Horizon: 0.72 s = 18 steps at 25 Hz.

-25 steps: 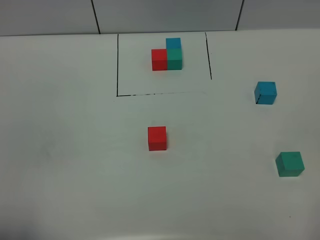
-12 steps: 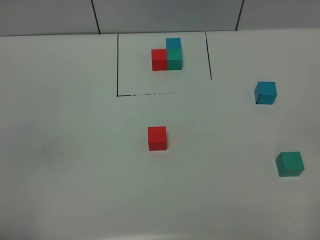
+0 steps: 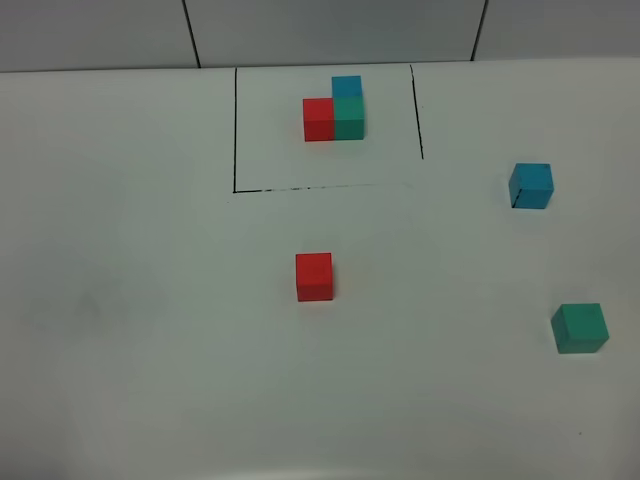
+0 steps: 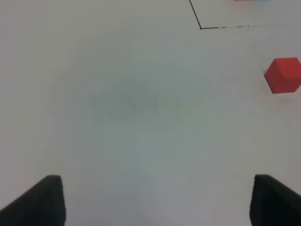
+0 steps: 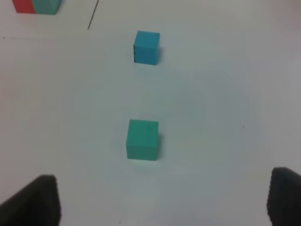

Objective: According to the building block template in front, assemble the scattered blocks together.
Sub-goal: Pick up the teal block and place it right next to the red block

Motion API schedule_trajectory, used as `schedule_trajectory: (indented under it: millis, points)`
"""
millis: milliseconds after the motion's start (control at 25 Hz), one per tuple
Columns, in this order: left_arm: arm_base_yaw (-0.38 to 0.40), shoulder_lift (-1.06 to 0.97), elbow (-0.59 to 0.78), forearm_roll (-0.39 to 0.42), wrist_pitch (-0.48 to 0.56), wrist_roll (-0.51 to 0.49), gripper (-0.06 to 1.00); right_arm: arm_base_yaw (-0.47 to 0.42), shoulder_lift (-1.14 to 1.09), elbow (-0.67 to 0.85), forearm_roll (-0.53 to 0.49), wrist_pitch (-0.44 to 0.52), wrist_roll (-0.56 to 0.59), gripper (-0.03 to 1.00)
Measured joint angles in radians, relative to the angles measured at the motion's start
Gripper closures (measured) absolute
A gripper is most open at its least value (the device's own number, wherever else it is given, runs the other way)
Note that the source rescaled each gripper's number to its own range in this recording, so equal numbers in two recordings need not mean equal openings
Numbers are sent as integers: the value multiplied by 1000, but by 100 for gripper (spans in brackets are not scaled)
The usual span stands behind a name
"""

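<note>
The template (image 3: 334,108) is a joined red, green and blue cluster inside a black drawn rectangle (image 3: 236,130) at the back. The loose red cube (image 3: 314,276) sits mid-table; it also shows in the left wrist view (image 4: 283,75). The loose sky-blue cube (image 3: 531,186) is at the right, the teal-green cube (image 3: 580,328) nearer the front right. The right wrist view shows the green cube (image 5: 142,139) and the blue cube (image 5: 146,47) ahead of the fingers. My left gripper (image 4: 155,200) and right gripper (image 5: 164,200) are open and empty, neither visible in the high view.
The white table (image 3: 150,330) meets a grey tiled wall (image 3: 330,30) at the back. A corner of the black outline (image 4: 200,27) shows in the left wrist view, and part of the template (image 5: 36,5) in the right wrist view.
</note>
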Motion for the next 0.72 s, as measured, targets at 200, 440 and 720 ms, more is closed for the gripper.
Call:
schedule_trajectory:
  millis: [200,440,720]
  points:
    - [0,0,0,0,0,0,-3,0,0,0,0,0,1,17]
    - [0,0,0,0,0,0,-3,0,0,0,0,0,2,17]
    - [0,3,0,0,-1,0,-3,0,0,0,0,0,3,17]
